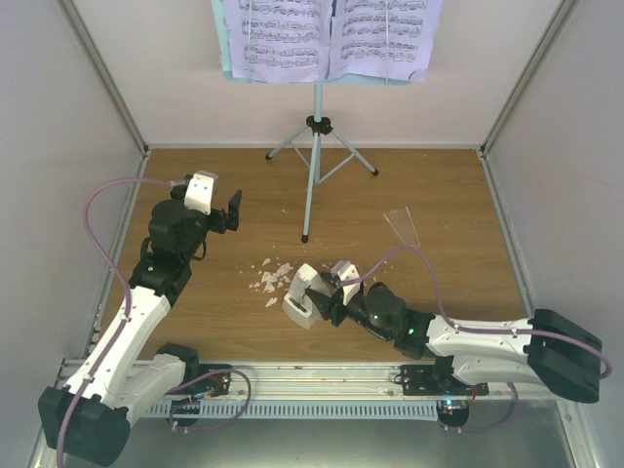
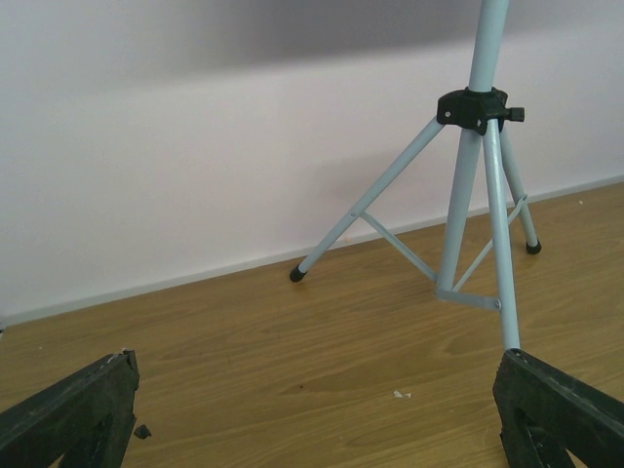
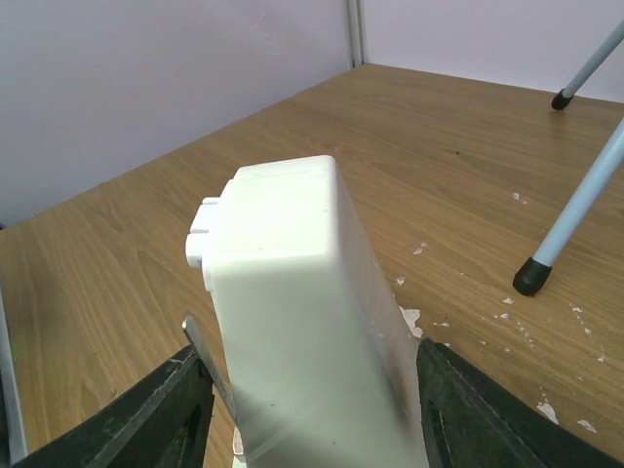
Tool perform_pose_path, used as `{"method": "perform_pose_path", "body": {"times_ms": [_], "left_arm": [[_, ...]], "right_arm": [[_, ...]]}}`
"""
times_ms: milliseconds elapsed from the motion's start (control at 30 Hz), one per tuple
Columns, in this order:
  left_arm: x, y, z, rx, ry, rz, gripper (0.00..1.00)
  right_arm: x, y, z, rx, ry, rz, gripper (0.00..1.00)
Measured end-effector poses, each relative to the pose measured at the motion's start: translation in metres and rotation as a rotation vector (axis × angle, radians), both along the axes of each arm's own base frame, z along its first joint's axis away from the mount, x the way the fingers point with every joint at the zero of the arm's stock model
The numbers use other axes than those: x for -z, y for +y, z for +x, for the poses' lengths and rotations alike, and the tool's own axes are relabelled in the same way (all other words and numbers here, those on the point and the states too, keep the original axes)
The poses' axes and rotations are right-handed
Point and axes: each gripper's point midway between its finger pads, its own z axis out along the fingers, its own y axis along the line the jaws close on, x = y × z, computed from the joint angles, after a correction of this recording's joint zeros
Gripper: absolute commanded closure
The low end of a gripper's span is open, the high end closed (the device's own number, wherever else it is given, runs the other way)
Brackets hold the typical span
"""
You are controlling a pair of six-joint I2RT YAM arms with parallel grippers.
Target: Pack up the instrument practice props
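Straddling the smooth white tapered metronome, the right claw shows no certain grip; left claw gapes wide.

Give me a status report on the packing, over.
Left gripper open, empty, facing stand. Right gripper around metronome, grip unclear. Crumbs beside it.

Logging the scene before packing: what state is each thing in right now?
Music stand: upright, legs spread.
Pages: resting on the stand.
Metronome: uncovered, between the right gripper fingers.
Clear cover: off, lying on the table.
Left gripper: open, empty.
Right gripper: around metronome, grip unclear.
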Motion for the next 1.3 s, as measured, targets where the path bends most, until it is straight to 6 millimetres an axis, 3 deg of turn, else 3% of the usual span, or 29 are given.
{"method": "perform_pose_path", "body": {"times_ms": [233, 1100, 1300], "left_arm": [[0.000, -0.001, 0.000, 0.004, 0.000, 0.000, 0.01], [-0.001, -0.004, -0.002, 0.012, -0.004, -0.001, 0.01], [-0.002, -0.004, -0.002, 0.012, -0.007, -0.001, 0.01]], "right_arm": [[-0.001, 0.004, 0.003, 0.008, 0.008, -0.022, 0.39], [0.000, 0.010, 0.010, 0.037, 0.052, -0.013, 0.48], [-0.001, 0.013, 0.013, 0.053, 0.067, -0.010, 0.45]]}}
